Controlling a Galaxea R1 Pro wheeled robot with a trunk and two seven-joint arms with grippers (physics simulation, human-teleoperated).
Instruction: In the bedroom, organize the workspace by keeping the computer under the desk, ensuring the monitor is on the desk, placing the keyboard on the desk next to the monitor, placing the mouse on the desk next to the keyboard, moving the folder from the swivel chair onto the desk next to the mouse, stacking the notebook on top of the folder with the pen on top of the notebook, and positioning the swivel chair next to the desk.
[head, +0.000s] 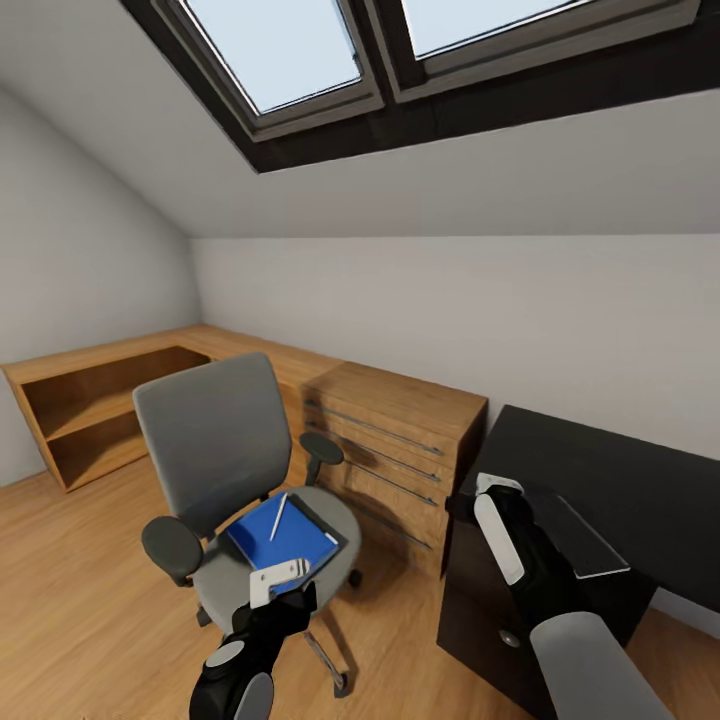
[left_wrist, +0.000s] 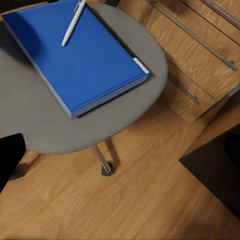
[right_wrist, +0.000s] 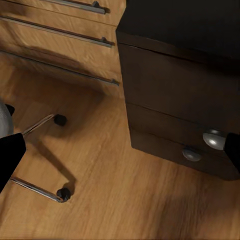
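The grey swivel chair (head: 215, 430) stands on the wood floor left of the black desk (head: 630, 470). On its seat lies the blue folder (head: 280, 537) with the pale pen (head: 278, 516) across it; both show close up as folder (left_wrist: 75, 55) and pen (left_wrist: 73, 22). My left gripper (head: 280, 580) hovers at the seat's front edge, open and empty. My right gripper (right_wrist: 120, 152) is open in front of the desk's left end, over the floor by the drawer unit (right_wrist: 175, 100). A thin flat grey rectangle (head: 582, 540), possibly the notebook, lies on the desk top.
A light-wood drawer cabinet (head: 400, 430) stands between chair and desk, with a low open shelf unit (head: 100, 410) running along the left wall. Chrome chair legs with castors (right_wrist: 63, 194) spread over the floor. A sloped ceiling with skylights (head: 280, 50) is overhead.
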